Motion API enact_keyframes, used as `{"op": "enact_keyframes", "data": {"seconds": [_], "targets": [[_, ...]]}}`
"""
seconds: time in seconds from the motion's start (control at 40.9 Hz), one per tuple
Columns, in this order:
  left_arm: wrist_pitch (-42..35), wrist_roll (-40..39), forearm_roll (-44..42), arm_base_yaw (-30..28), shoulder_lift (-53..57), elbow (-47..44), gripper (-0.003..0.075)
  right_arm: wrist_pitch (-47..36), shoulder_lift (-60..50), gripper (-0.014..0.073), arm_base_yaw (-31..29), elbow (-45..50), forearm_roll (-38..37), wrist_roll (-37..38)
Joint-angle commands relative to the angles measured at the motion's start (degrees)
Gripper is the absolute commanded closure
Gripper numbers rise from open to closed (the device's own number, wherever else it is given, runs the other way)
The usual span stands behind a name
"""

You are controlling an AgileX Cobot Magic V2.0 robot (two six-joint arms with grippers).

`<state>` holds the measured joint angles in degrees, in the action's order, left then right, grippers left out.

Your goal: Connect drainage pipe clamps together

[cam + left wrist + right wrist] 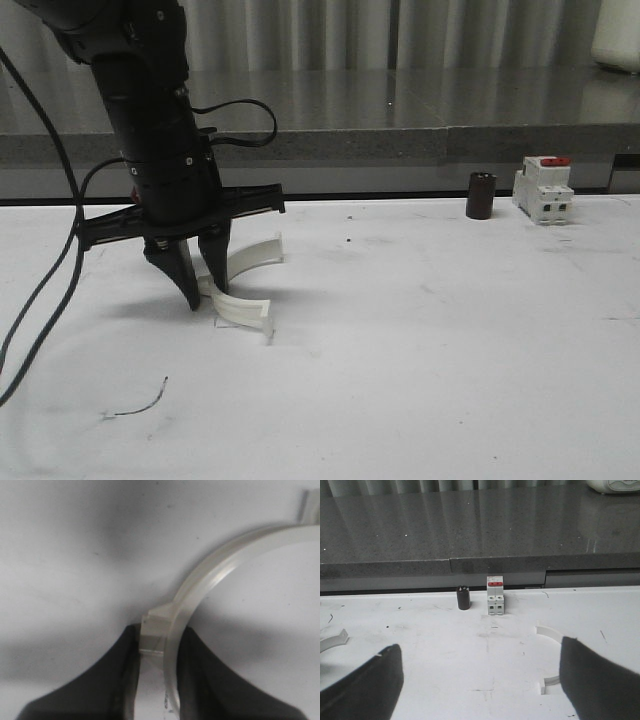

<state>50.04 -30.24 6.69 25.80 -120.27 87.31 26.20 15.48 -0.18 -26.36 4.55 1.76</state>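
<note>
Two white drainage pipe clamps lie on the white table, one left of centre and the other off to the right. In the front view the left clamp (243, 312) has the middle of its curve between the black fingers of my left gripper (200, 285), which points straight down. The far arm of the same clamp (256, 253) lies just behind the fingers. In the left wrist view the curved band (225, 565) and its lug (156, 620) are pinched where my left gripper (159, 630) is shut. My right gripper (477, 645) is open over bare table, with nothing between its fingers.
A black cylinder (481, 195) and a white breaker with a red switch (543, 190) stand at the back right near the grey ledge (400, 145). In the right wrist view a white curved piece (549, 630) lies partly behind one finger, and another (334, 641) sits at the frame's edge. A thin wire (140, 402) lies near the front left.
</note>
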Motion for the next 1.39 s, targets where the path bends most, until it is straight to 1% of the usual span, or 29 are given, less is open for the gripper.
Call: {"op": "enact_keyframes", "data": {"seconds": [0.0, 0.073, 0.147, 0.196, 0.269, 0.342, 0.391, 0.44, 0.513, 0.635, 0.831, 0.929, 0.953, 1.051, 1.1, 1.173, 1.32, 1.369], "targets": [[0.0, -0.8, 0.1, 0.5, 3.0, 1.6, 0.0634, -4.4, 1.0, -0.0059, -0.2, -1.8, -0.4, -0.3], [0.0, -0.8, 0.1, 0.5, 3.0, 1.6, 0.0626, -4.4, 1.0, -0.0059, -0.2, -1.8, -0.4, -0.3], [-0.3, -0.8, 0.1, 0.5, 3.0, 1.7, 0.0584, -4.4, 1.0, -0.0059, -0.2, -1.8, -0.4, -0.3], [-0.4, -0.8, 0.1, 0.5, 3.0, 1.8, 0.0534, -4.4, 1.0, -0.0059, -0.2, -1.8, -0.4, -0.3], [-0.6, -0.8, 0.1, 0.5, 3.0, 1.8, 0.0437, -4.4, 1.0, -0.0059, -0.2, -1.8, -0.4, -0.3], [-0.7, -0.8, 0.1, 0.5, 3.0, 1.9, 0.0312, -4.4, 1.0, -0.0059, -0.2, -1.8, -0.4, -0.3], [-0.7, -0.8, 0.1, 0.5, 3.0, 1.9, 0.0243, -4.4, 1.0, -0.0059, -0.2, -1.8, -0.4, -0.3], [-0.7, -0.8, 0.1, 0.5, 3.0, 1.9, 0.0200, -4.4, 1.0, -0.0059, -0.2, -1.8, -0.4, -0.3], [-0.7, -0.8, 0.0, 0.5, 3.4, 1.9, 0.0191, -4.4, 1.0, -0.0059, -0.2, -1.8, -0.4, -0.3], [0.0, -0.4, -2.9, 0.5, 5.5, 1.9, 0.0195, -4.4, 1.0, -0.0059, -0.2, -1.8, -0.4, -0.3], [0.8, 7.3, -5.4, 1.7, 11.7, 1.4, 0.0196, -4.4, 1.0, -0.0059, -0.2, -1.8, -0.4, -0.3], [-1.6, 12.4, -5.5, 3.3, 16.2, -0.5, 0.0229, -4.4, 1.0, -0.0059, -0.2, -1.8, -0.4, -0.3], [-2.4, 13.6, -5.5, 3.7, 17.8, -1.4, 0.0246, -4.4, 1.0, -0.0059, -0.2, -1.8, -0.4, -0.3], [-7.0, 14.3, -6.1, 4.9, 23.8, -5.6, 0.0326, -4.4, 1.0, -0.0059, -0.2, -1.8, -0.4, -0.3], [-9.5, 14.3, -6.7, 4.9, 26.9, -8.9, 0.0383, -4.4, 1.0, -0.0059, -0.2, -1.8, -0.4, -0.3], [-12.5, 14.3, -8.6, 4.4, 31.3, -13.1, 0.0488, -4.4, 1.0, -0.0059, -0.2, -1.8, -0.4, -0.3], [-15.3, 14.3, -11.7, 1.6, 40.8, -21.5, 0.0699, -4.4, 1.0, -0.0059, -0.2, -1.8, -0.4, -0.3], [-16.1, 14.3, -11.9, 0.1, 43.9, -24.1, 0.0739, -4.4, 1.0, -0.0059, -0.2, -1.8, -0.4, -0.3]]}}
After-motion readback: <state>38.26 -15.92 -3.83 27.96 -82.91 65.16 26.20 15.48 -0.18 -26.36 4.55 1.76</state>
